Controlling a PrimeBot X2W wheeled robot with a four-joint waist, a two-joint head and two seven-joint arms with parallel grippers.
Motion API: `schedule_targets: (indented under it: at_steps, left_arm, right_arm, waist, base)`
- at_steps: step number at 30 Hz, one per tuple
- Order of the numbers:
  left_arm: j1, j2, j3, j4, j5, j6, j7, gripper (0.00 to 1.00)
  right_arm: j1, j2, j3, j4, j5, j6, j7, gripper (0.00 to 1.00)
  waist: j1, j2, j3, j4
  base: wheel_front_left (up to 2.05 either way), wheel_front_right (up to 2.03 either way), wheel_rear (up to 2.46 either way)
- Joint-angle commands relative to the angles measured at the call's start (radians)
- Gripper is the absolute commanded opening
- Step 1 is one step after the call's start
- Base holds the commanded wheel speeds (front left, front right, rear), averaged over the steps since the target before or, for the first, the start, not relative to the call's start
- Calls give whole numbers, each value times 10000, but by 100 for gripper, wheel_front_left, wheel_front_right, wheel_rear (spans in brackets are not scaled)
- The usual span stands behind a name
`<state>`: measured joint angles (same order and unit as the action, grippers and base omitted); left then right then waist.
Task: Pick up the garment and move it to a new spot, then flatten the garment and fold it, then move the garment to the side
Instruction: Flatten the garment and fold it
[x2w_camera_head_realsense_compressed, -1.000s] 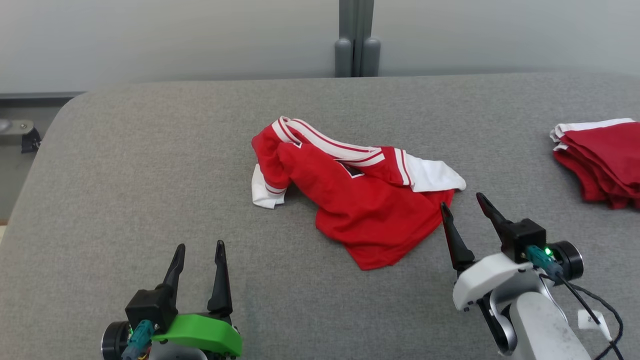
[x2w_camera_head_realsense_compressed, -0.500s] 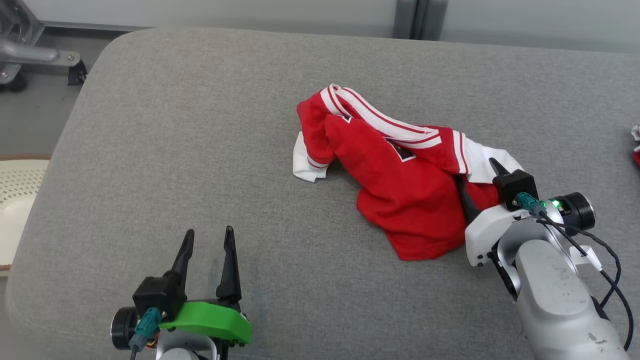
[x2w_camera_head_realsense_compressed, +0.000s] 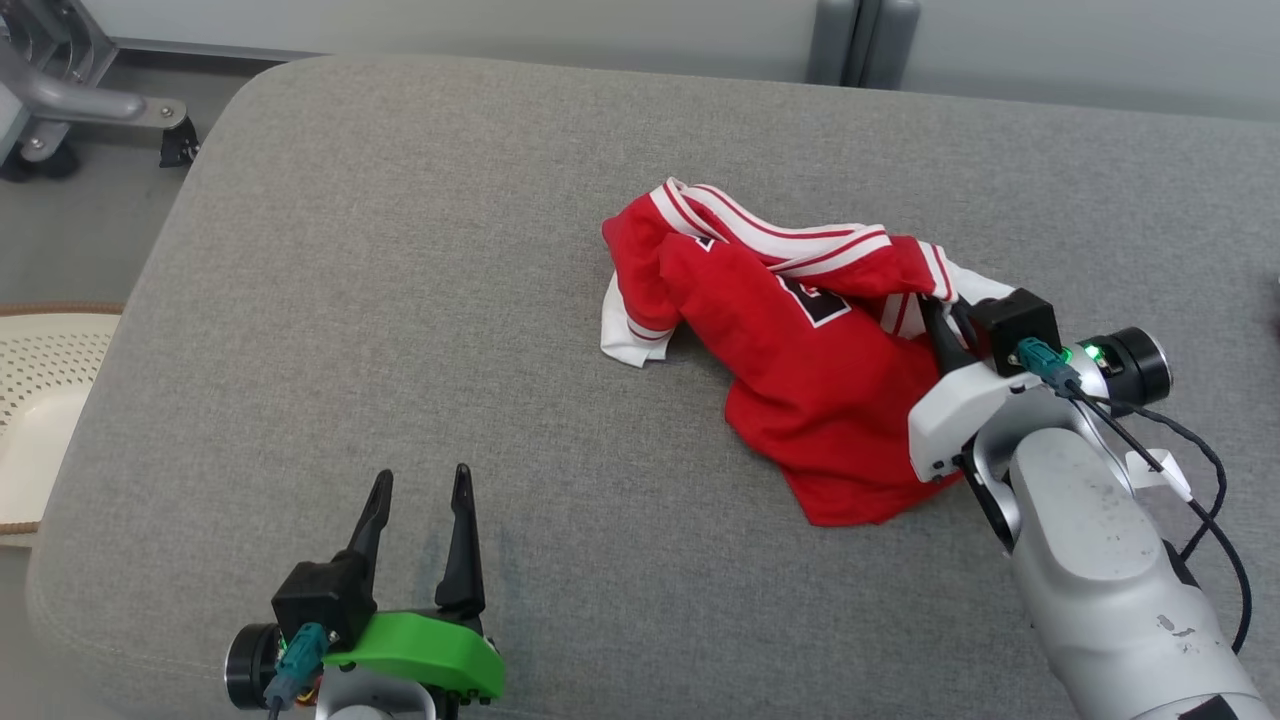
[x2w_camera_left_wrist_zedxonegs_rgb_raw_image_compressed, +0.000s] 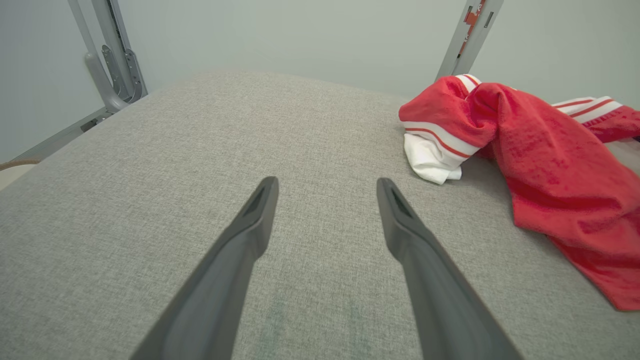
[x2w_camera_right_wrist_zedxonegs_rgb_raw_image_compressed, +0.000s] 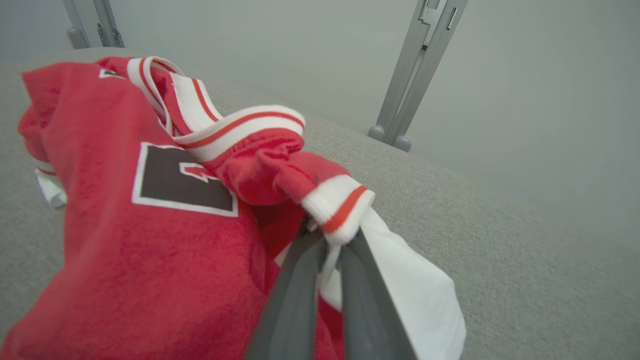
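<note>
Looking from the head, the crumpled red-and-white jersey garment (x2w_camera_head_realsense_compressed: 800, 380) lies right of centre on the grey fabric surface (x2w_camera_head_realsense_compressed: 400, 250). Left wrist: left gripper (x2w_camera_left_wrist_zedxonegs_rgb_raw_image_compressed: 325, 185) spread, well apart. Right wrist: right gripper (x2w_camera_right_wrist_zedxonegs_rgb_raw_image_compressed: 330, 242) pinching its striped cuff (x2w_camera_right_wrist_zedxonegs_rgb_raw_image_compressed: 340, 205), presumably to lift.

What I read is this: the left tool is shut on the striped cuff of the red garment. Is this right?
No. It is the right tool that is shut on the striped cuff of the red garment, as the right wrist view shows.
</note>
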<state>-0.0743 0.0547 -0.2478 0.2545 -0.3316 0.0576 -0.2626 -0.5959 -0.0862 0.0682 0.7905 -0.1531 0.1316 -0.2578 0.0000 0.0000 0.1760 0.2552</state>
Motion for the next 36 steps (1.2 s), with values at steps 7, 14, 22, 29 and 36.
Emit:
schedule_targets:
  at_steps: [7, 14, 22, 29, 36]
  left_arm:
    - [293, -12, 90, 57, 171, -71, -29, 100]
    - [373, -13, 125, 63, 233, -108, -18, 100]
    - [164, -21, 122, 35, 215, -124, -18, 100]
    - [24, -31, 223, 13, 152, -96, -18, 100]
    - [21, -39, 353, -16, 113, -31, -18, 100]
  right_arm:
    - [609, 269, 1095, -2237, 721, -19, -71, 0]
    - [1629, 353, 3554, -3876, 2207, -19, 217, 0]
    - [1868, 343, 6123, -4334, 3748, -19, 743, 0]
    - [1894, 347, 7289, -3696, 4356, -18, 634, 18]
    - [1827, 351, 8110, -3414, 4858, -18, 520, 100]
  waist:
    - [0, 0, -515, -345]
    - [0, 0, -654, -499]
    - [0, 0, -513, -367]
    - [0, 0, -381, -110]
    - [0, 0, -379, -174]
  base:
    - [0, 0, 0]
    - [0, 0, 0]
    - [0, 0, 0]
    - [0, 0, 0]
    - [0, 0, 0]
